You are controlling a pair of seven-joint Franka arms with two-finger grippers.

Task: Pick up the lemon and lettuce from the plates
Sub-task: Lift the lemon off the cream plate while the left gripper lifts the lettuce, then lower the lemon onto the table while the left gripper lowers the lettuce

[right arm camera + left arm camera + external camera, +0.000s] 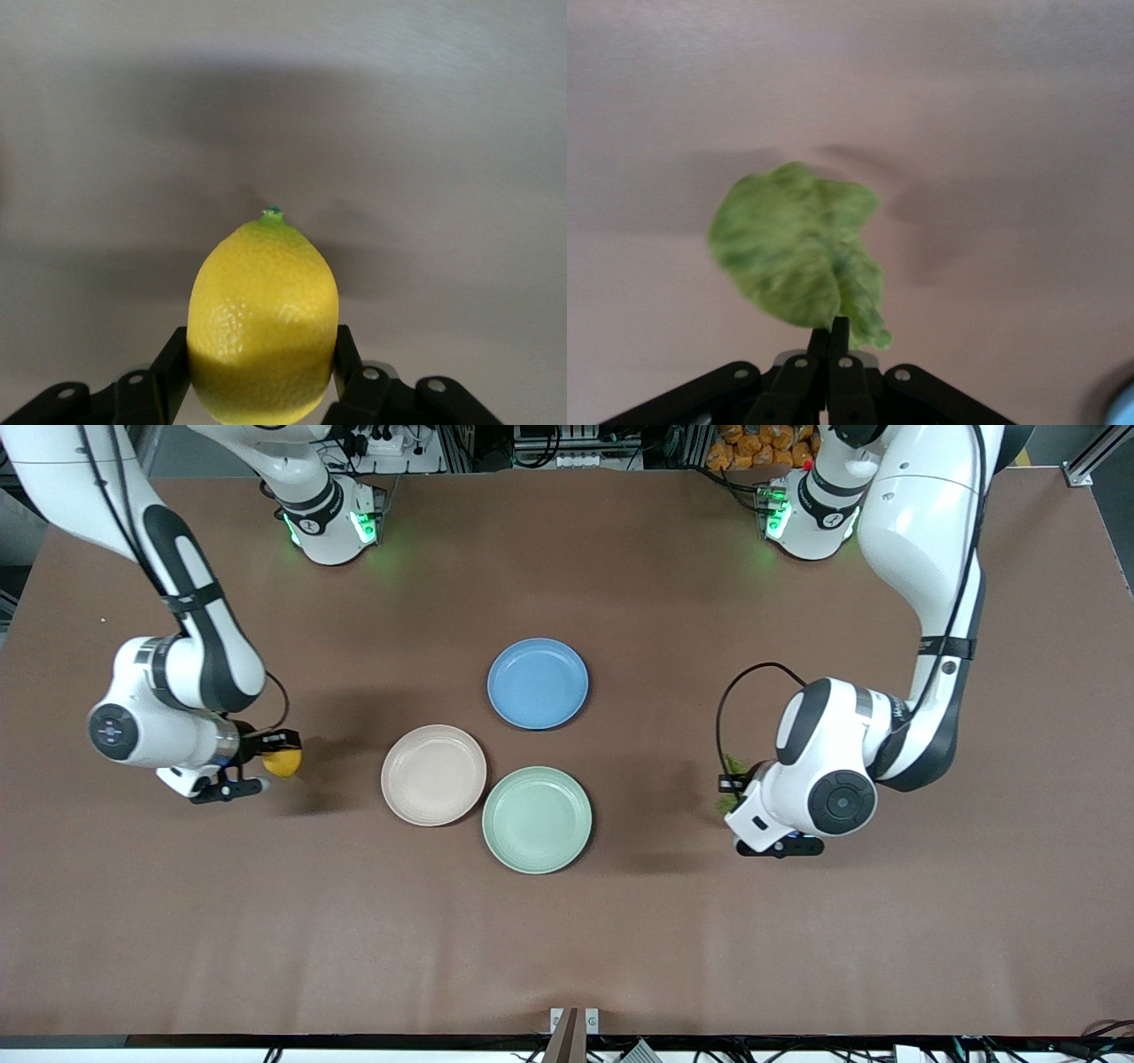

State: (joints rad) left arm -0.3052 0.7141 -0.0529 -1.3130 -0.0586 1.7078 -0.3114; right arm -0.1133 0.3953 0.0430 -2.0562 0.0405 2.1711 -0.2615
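The small oval yellow lemon [264, 320] is being clamped by the right gripper [266, 766] above bare table at the beige-pink plate's [433, 774] nine o'clock, while the wrinkly green lettuce leaf [799, 257] is being pinched only at its stem by the left gripper's [738, 793] closed fingers at the mint plate's [537, 818] three o'clock, so it may be shaken loose.

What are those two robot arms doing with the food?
Each arm has picked up one piece. The right pincer is shut on the lemon, holding it over the table toward the right arm's end. The left pincer is shut on the lettuce by its stem, over the table toward the left arm's end. The beige-pink plate, the mint green plate and the blue plate have nothing on them.
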